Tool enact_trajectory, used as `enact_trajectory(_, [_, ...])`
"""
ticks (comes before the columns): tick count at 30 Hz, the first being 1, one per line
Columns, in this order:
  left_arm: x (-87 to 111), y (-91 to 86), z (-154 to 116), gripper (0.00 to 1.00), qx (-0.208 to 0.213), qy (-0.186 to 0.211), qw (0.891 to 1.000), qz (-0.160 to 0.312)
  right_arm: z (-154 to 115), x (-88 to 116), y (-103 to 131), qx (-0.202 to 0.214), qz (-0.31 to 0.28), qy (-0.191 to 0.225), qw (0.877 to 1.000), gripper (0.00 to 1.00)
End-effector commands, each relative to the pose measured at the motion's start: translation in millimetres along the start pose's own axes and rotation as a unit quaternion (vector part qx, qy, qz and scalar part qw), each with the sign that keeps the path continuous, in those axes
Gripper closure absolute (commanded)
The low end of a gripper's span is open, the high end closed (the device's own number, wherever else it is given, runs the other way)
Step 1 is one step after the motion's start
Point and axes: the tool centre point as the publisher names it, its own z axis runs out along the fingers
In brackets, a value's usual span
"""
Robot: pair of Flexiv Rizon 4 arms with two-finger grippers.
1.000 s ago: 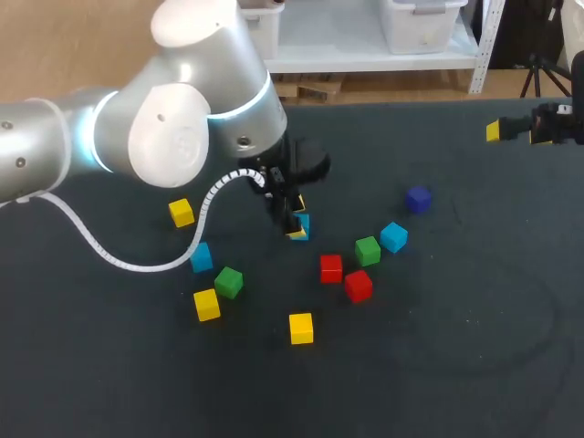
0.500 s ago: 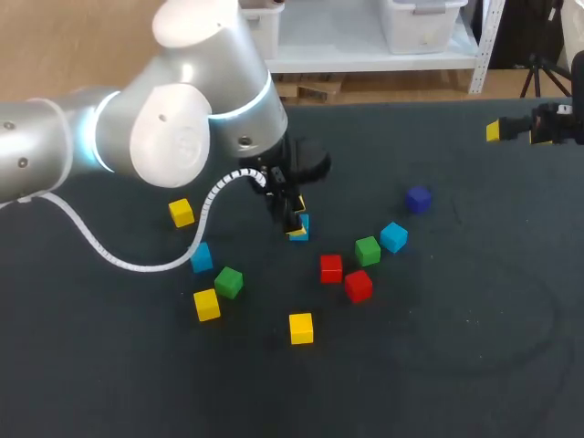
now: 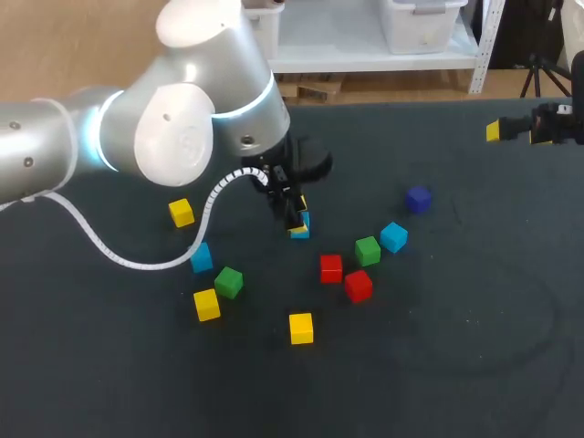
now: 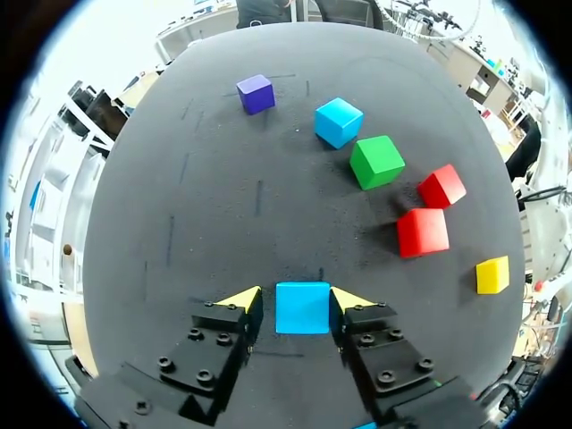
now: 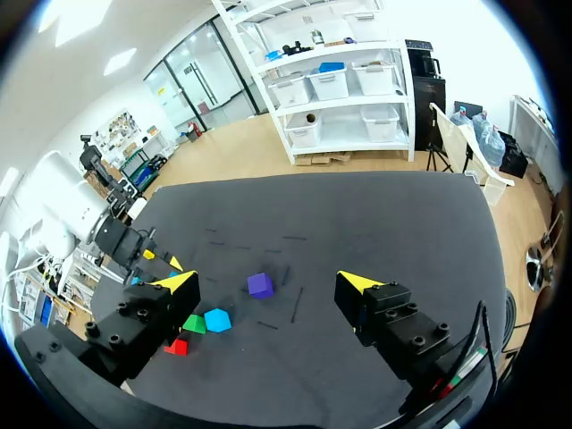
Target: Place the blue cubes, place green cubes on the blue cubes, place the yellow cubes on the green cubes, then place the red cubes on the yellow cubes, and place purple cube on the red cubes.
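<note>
Blue cube [image 4: 302, 307], smooth-faced, within left pincer [image 4: 296, 298]

Table [image 3: 456, 365], my tally. Centre: one held-side cube [image 4: 302, 307] between the fingers of my left gripper [image 4: 295, 299]. Right of it: four-cube cluster [image 3: 358, 286], with lone cube [image 3: 419, 199] behind. Left: four-cube scatter [image 3: 207, 304]. In front: front cube [image 3: 301, 328]. My right gripper [image 3: 513, 130]: far rear-right, well apart.

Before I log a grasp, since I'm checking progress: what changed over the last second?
Barely anything: the left arm edged slightly toward the table's right in the head view. The left gripper still straddles the blue cube with its jaws open, so nothing was taken or let go. The other cubes and the right gripper stayed put.
</note>
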Motion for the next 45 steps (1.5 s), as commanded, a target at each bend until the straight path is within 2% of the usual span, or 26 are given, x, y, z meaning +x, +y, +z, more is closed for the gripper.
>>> enact_trajectory(1, [-0.1,3.0,0,0.54,0.002,0.002,1.0,0.0,0,0,1,0.002,0.0,0.0,1.0,0.0])
enact_trajectory(6, [-0.2,3.8,0,0.53,0.001,0.003,1.0,0.0,0,0,1,0.002,0.0,0.0,1.0,0.0])
enact_trajectory(9, [-1.2,4.9,-2,0.49,0.0,0.0,1.0,-0.002,0,0,1,0.002,0.0,0.0,1.0,0.0])
enact_trajectory(13, [-3.8,5.0,-11,0.0,-0.001,-0.008,1.0,-0.008,0,0,1,0.002,0.0,0.0,1.0,0.0])
enact_trajectory(19, [-7.1,4.4,-42,0.0,0.007,-0.048,0.998,-0.044,0,0,1,0.002,0.0,0.0,1.0,0.0])
enact_trajectory(24, [2.0,2.9,-70,0.0,-0.011,-0.055,0.996,-0.074,0,0,1,0.002,0.0,0.0,1.0,0.0])
enact_trajectory(28, [18.4,-1.5,-83,0.0,-0.029,-0.041,0.993,-0.109,0,0,1,0.002,0.0,0.0,1.0,0.0])
enact_trajectory(33, [43.2,-16.0,-89,0.0,-0.042,-0.018,0.99,-0.134,0,0,1,0.002,0.0,0.0,1.0,0.0])
enact_trajectory(41, [84.2,-37.8,-85,0.0,-0.056,0.008,0.981,-0.187,0,0,1,0.002,0.0,0.0,1.0,0.0])
enact_trajectory(45, [106.0,-47.4,-83,0.0,-0.062,0.017,0.978,-0.197,0,0,1,0.002,0.0,0.0,1.0,0.0])
